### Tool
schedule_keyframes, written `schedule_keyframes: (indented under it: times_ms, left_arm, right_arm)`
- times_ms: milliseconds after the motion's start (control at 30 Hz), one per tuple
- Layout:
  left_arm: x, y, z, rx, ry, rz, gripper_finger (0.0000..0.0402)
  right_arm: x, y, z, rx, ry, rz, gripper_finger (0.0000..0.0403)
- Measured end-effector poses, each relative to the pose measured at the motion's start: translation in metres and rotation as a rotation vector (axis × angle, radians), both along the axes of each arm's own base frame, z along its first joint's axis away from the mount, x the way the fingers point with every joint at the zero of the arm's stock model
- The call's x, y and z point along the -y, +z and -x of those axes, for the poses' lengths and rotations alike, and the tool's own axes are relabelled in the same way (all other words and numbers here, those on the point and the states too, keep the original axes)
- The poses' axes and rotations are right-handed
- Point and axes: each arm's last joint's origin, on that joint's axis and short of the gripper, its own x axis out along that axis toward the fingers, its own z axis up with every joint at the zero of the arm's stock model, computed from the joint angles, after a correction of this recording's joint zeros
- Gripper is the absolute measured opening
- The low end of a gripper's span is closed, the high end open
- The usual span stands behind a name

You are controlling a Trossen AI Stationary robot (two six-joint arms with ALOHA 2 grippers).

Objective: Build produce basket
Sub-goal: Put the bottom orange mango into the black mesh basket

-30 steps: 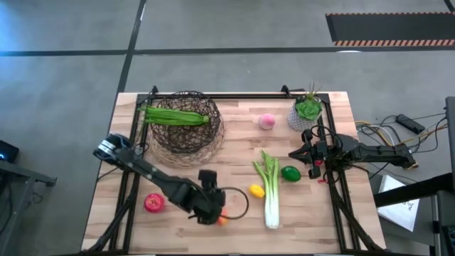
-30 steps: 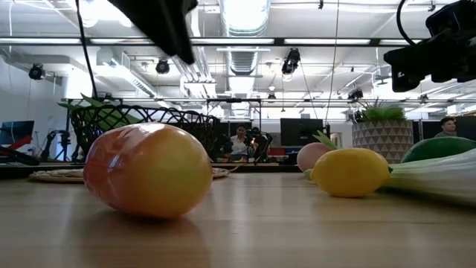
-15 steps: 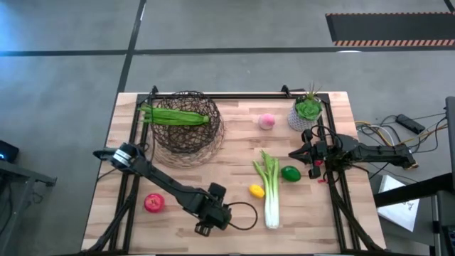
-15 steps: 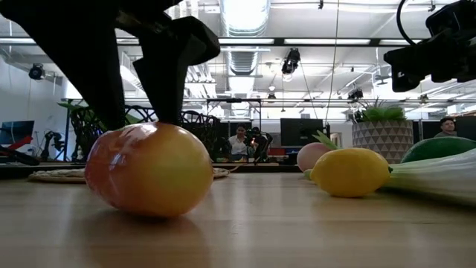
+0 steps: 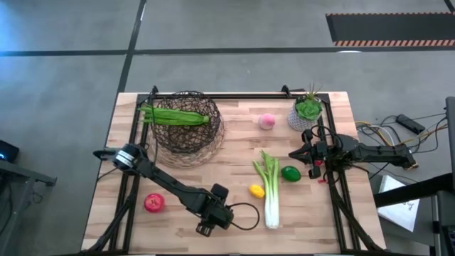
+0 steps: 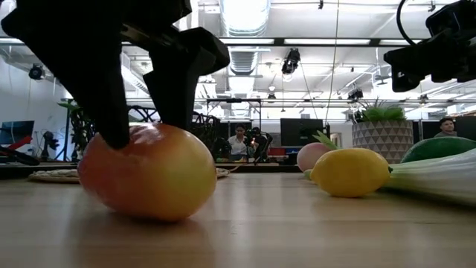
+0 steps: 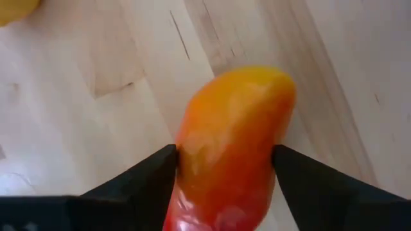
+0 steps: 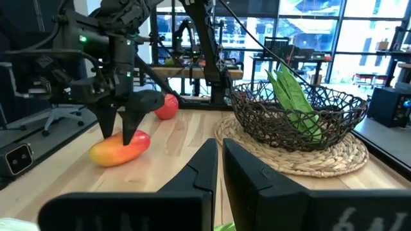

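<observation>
The red-orange mango [image 6: 147,173] lies on the table near its front edge, with my left gripper [image 5: 210,220] open around it; in the high view the gripper hides it. The dark wire basket [image 5: 186,128] at the far left holds the long green pod [image 5: 174,116]. The tomato [image 5: 153,203], lemon [image 5: 257,190], celery [image 5: 270,190], lime [image 5: 290,173] and peach [image 5: 266,121] lie on the table. My right gripper [image 5: 294,153] is shut and empty, beside the lime. My left gripper has the mango's two long sides [image 7: 192,151] between its two fingers [image 7: 151,173], about the middle of its length. The fingers come from above, pointing down, and lie across the mango. The mango rests on the table, lying on its side.
A small potted green plant [image 5: 307,110] stands at the far right corner. The basket sits on a round woven mat [image 8: 302,160]. Bare wood lies between the mango and the basket. Black frame rails [image 5: 131,192] run along the table's left and right sides.
My left gripper has gone toward the table's near edge and down over the mango; its fingers now stand on the mango's two sides. The mango has shifted a little on the table.
</observation>
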Motion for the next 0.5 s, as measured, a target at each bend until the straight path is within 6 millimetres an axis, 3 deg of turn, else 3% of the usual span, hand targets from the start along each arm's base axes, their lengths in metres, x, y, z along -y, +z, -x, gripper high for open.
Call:
schedule_keyframes:
  times_ms: [267,500]
  left_arm:
    - [-0.003,-0.011,0.002,-0.044,0.005,-0.025,0.0317]
    - [-0.007,-0.015,0.007,-0.081,0.063,-0.055,0.0304]
  right_arm:
    - [0.000,0.000,0.000,0.000,0.000,0.002,0.0018]
    - [0.000,0.000,0.000,0.000,0.000,0.001,0.0018]
